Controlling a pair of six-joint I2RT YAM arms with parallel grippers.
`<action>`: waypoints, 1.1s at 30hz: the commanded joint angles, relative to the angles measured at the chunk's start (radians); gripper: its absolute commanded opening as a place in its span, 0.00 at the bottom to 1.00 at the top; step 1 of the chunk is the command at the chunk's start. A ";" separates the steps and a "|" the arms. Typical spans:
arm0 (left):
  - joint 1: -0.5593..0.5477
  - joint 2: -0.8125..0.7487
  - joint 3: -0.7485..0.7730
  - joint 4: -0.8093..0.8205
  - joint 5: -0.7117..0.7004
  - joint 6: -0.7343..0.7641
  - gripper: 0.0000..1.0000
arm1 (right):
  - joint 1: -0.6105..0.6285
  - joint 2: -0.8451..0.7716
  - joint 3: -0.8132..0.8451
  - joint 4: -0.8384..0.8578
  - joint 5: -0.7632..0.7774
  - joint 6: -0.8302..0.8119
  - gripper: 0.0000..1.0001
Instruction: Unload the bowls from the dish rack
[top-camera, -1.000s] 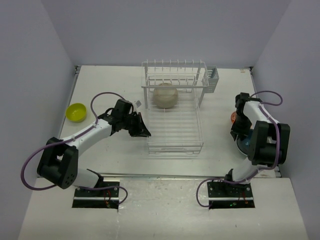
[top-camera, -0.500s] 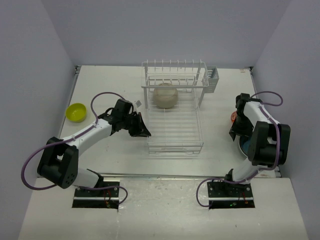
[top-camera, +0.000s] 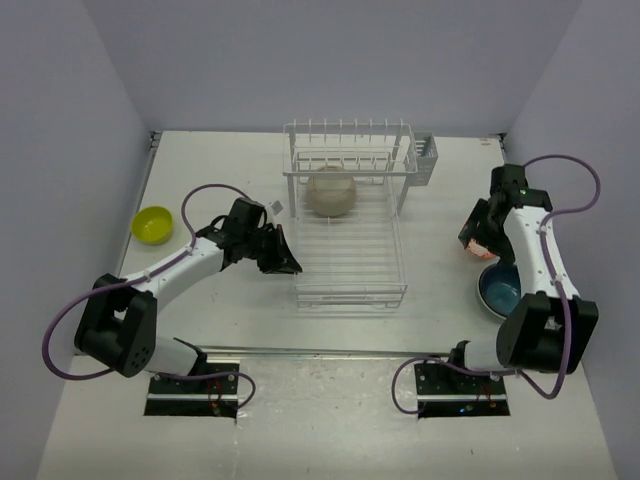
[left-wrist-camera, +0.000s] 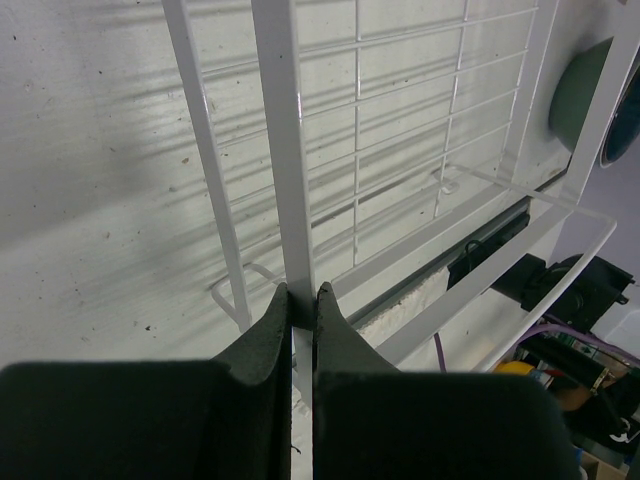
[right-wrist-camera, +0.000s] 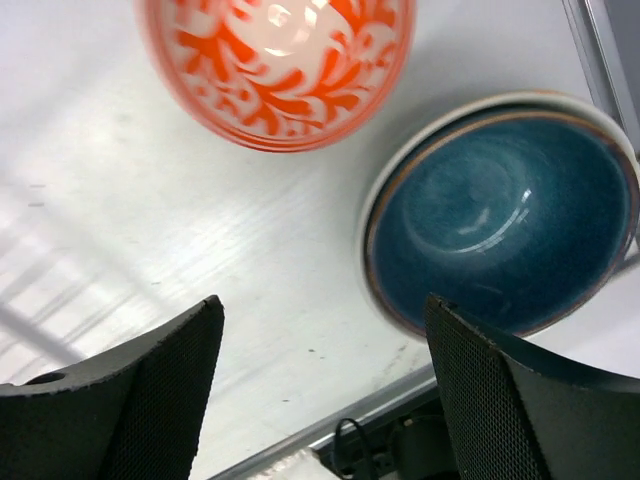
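The white wire dish rack (top-camera: 350, 285) stands mid-table with the beige-cream bowl (top-camera: 330, 192) in it under the raised shelf. My left gripper (top-camera: 285, 262) is shut on the rack's left edge wire (left-wrist-camera: 285, 150). The yellow-green bowl (top-camera: 153, 223) sits on the table at the left. My right gripper (top-camera: 480, 232) is open and empty above the white bowl with orange-red pattern (right-wrist-camera: 275, 65) and the dark blue bowl (right-wrist-camera: 500, 210), which stand side by side on the table at the right. The blue bowl also shows from above (top-camera: 500, 293). A dark teal-green bowl (left-wrist-camera: 575, 90) shows past the rack.
A small grey caddy (top-camera: 426, 160) hangs on the rack's far right corner. The table's near metal edge (right-wrist-camera: 420, 400) runs close to the blue bowl. Walls close the table on the left, back and right.
My right arm has lifted a little above the bowls at the right, uncovering more of the dark blue bowl. My left gripper has stayed on the rack's edge.
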 joint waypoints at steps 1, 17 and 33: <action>0.016 0.069 -0.043 -0.076 -0.169 0.105 0.00 | 0.026 -0.090 0.121 -0.025 -0.110 0.019 0.81; 0.016 -0.026 0.053 -0.149 -0.233 0.105 0.38 | 0.481 -0.193 0.118 0.253 -0.443 0.018 0.63; 0.014 -0.160 0.130 -0.173 -0.232 0.077 0.72 | 0.642 -0.048 0.168 0.340 -0.461 -0.099 0.78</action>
